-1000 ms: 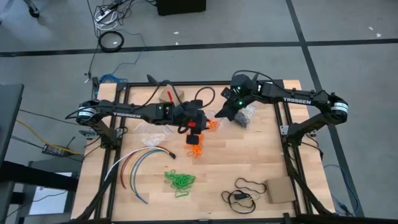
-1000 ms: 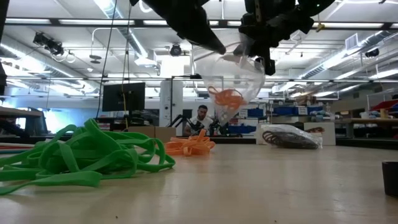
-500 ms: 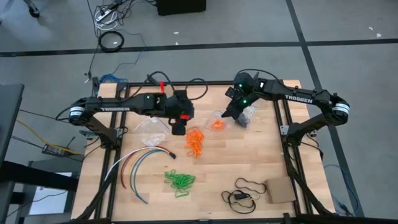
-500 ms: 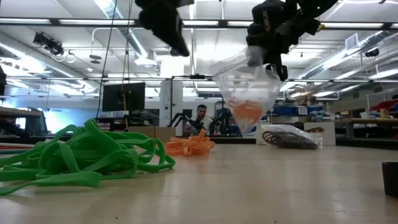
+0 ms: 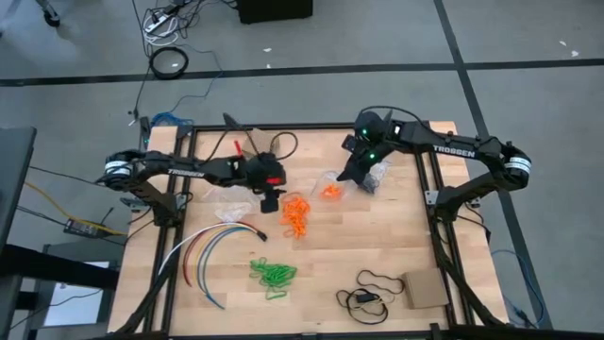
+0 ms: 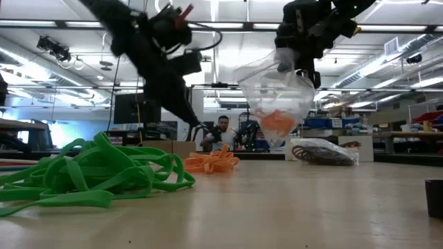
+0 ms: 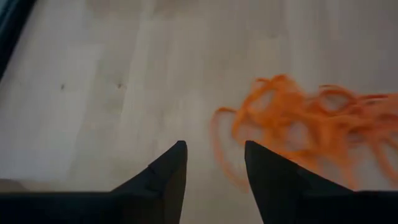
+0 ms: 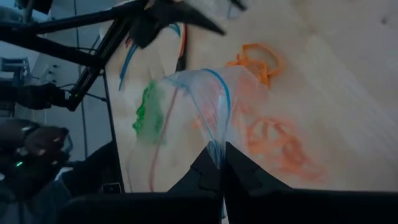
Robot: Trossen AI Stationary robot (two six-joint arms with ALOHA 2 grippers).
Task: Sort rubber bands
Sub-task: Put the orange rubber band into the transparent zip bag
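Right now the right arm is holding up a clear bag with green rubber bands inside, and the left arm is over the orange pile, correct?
Not quite: the bands in the clear bag are orange, not green, as the low view shows. The right gripper does hold it up, and the left gripper is by the orange pile.

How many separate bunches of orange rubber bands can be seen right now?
2. One loose orange pile lies on the table just ahead of the left gripper. A smaller orange bunch sits inside the clear plastic bag held up by the right gripper. Others may be hidden.
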